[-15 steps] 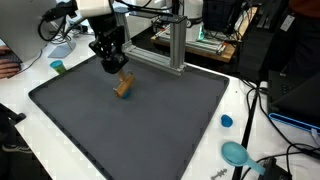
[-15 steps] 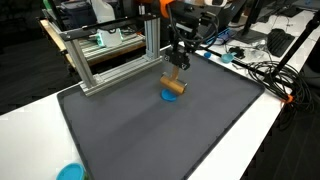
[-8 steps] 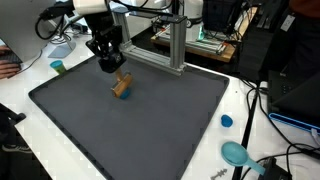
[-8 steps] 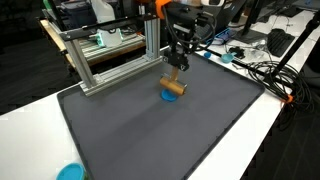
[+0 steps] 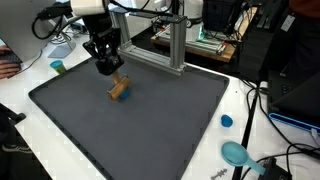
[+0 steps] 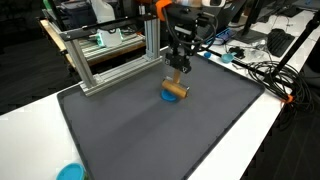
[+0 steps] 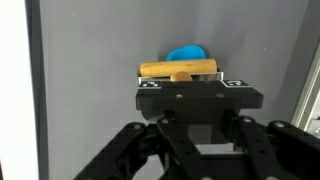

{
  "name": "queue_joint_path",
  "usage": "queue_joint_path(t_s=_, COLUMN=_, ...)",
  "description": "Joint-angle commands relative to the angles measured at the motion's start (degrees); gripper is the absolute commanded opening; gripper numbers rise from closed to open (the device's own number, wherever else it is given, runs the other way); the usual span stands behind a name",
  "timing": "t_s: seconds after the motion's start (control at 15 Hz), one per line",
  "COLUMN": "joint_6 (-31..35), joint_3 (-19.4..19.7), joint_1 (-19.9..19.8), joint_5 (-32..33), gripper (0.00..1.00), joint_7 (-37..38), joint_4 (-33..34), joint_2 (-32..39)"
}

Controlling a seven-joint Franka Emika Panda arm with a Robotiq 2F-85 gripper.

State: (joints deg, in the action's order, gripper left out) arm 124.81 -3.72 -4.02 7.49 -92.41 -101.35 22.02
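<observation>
My gripper [image 5: 109, 71] hangs low over the back part of a dark grey mat [image 5: 150, 125], near an aluminium frame. It is shut on a short wooden piece [image 5: 119, 90], which slants down from the fingers towards the mat. In the other exterior view the wooden piece [image 6: 176, 88] has a separate blue lump beside it, on the mat [image 6: 150, 130]. In the wrist view the wooden piece [image 7: 180, 69] lies crosswise just beyond the gripper [image 7: 181, 80], with the blue lump [image 7: 187, 53] behind it. The fingertips are hidden by a black block at the wooden piece.
The aluminium frame [image 5: 176, 45] stands at the mat's back edge. A blue cap [image 5: 227, 121] and a teal spoon-like thing [image 5: 236, 153] lie on the white table beside the mat, with a small green cup [image 5: 58, 67] at the other side. Cables and electronics crowd the table edges.
The gripper and the wooden piece have drifted slightly sideways along the back of the mat, and the piece looks a little more tilted. The grip is unchanged.
</observation>
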Motion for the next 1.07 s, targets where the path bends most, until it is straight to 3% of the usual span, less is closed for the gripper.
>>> queue_joint_path(t_s=0.0, joint_6=0.95, joint_3=1.52, joint_1=1.07, joint_5=3.3, gripper=0.21, joint_7=3.28, joint_4=0.68, joint_2=0.63)
queue_joint_path(t_s=0.67, joint_6=0.43, joint_3=0.34, joint_1=-0.21, joint_5=2.12, gripper=0.21, joint_7=1.24, joint_4=-0.26, joint_2=3.12)
queue_joint_path(t_s=1.0, joint_6=-0.2, joint_3=-2.38, joint_1=-4.53, joint_5=-7.87, gripper=0.21, joint_7=-8.59, joint_4=-1.1, joint_2=4.31)
